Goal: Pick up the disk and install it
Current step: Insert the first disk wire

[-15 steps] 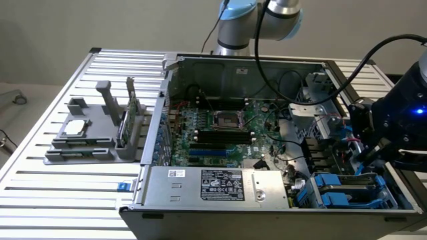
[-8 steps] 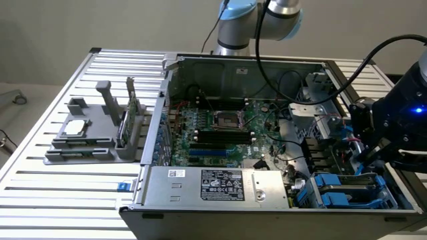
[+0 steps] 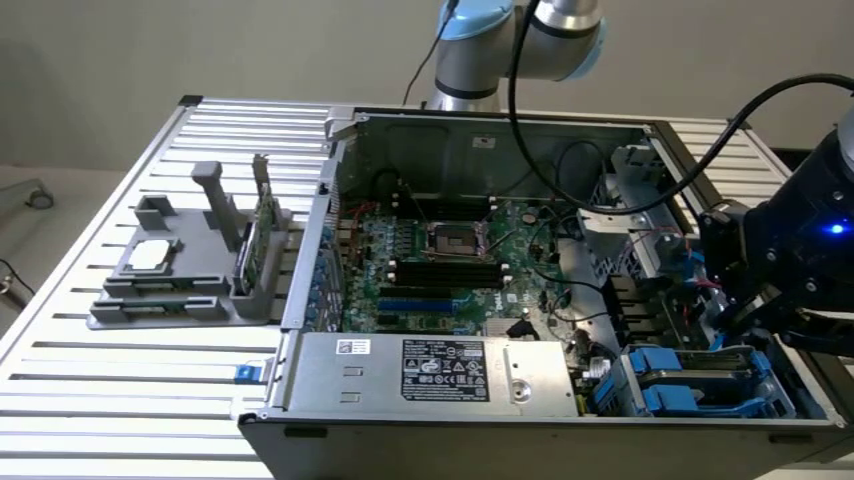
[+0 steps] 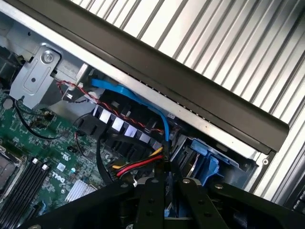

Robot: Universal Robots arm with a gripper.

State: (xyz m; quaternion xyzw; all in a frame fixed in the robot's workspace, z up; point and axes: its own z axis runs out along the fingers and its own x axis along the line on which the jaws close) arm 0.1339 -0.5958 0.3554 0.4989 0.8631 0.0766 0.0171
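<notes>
The disk (image 3: 705, 362), a silver-grey slab framed by blue plastic, lies in the drive bay at the near corner of the open computer case (image 3: 467, 400), on the exterior view's right. My gripper (image 3: 742, 312) hangs just above that bay under the dark wrist. In the wrist view the black fingers (image 4: 151, 200) of the gripper (image 4: 165, 183) stand almost together, and I make out the blue cable held between them. Just past their tips are the blue plastic of the bay (image 4: 206, 161) and a bundle of yellow, red and black wires (image 4: 138, 166).
A blue flat cable (image 4: 143, 102) and a red-black twisted wire run along the case's wall near the fingers. The motherboard (image 3: 441, 270) fills the case's floor. On the slatted table, a grey fixture (image 3: 187, 280) holds a square chip and upright cards at the exterior view's left.
</notes>
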